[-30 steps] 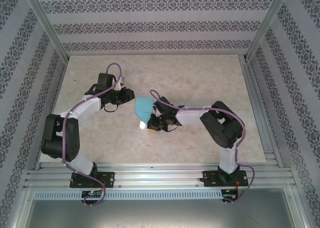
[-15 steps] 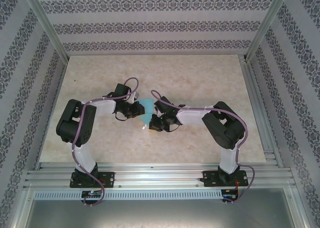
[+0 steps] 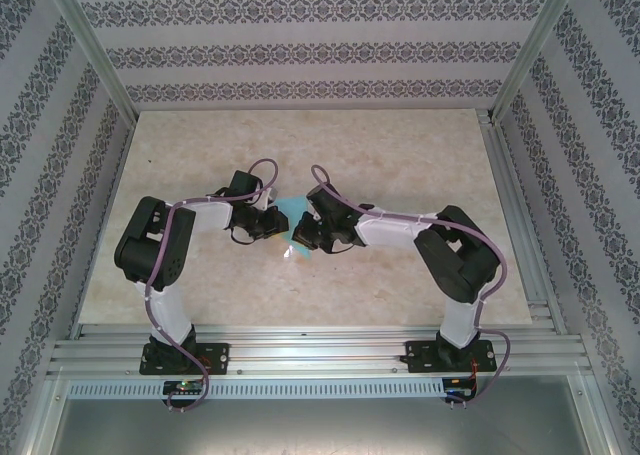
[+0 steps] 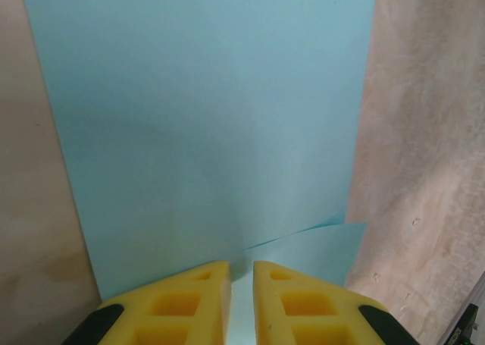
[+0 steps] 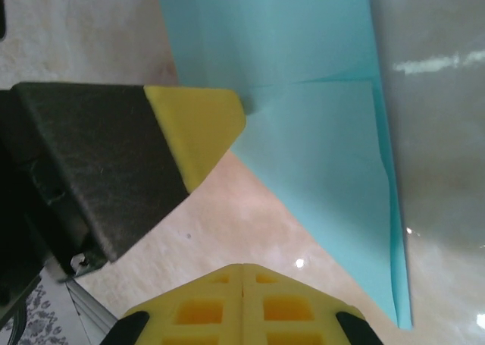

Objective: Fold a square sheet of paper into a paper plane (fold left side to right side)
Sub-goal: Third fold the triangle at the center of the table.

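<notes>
The half-folded sheet of paper lay flat on the table. The left gripper, nearly closed, sat over its edge, likely to press the crease; whether it pinched paper I could not tell. The right gripper was closed and empty, just beside.

Left arm, right arm wearing white shells over black joints, purple cables trailing, yellow pocketed fingers showing
</notes>
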You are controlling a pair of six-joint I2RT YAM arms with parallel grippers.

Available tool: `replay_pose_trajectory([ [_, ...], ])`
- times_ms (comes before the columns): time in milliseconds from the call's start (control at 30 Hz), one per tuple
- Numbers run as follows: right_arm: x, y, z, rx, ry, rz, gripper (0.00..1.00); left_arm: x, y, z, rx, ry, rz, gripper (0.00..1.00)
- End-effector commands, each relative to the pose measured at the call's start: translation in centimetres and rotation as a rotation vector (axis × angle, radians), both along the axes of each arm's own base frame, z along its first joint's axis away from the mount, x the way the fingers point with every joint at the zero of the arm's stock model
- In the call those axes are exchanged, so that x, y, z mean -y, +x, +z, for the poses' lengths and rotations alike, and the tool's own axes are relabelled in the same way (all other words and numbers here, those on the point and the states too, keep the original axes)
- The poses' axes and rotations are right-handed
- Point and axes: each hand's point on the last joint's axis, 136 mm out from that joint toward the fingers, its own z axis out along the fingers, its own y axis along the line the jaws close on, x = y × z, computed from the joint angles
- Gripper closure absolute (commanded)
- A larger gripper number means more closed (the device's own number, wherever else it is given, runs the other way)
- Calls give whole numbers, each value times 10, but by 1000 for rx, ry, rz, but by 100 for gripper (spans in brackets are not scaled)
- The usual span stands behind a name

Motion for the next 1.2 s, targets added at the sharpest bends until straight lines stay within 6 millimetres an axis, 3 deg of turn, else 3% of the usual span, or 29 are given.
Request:
replay_pose_trajectory([
  [0,-11,8,-7,3,-23,-35,96,-12,-5,-30,-24,71,2,84],
  [233,-10,1,-33,-37,-91,-17,96,-15,-6,-34,-27,92,6,84],
  [500,20,-22,-64,-109,-179,-23,96,-18,-5,-37,-25,118,8,85],
  [933,64,-50,-70,-166,-149,-102,96,-24,-6,-47,-37,160,8,86],
  [1167,91,-66,-74,-182,-157,-115,96,-21,-4,-41,-31,140,10,85],
])
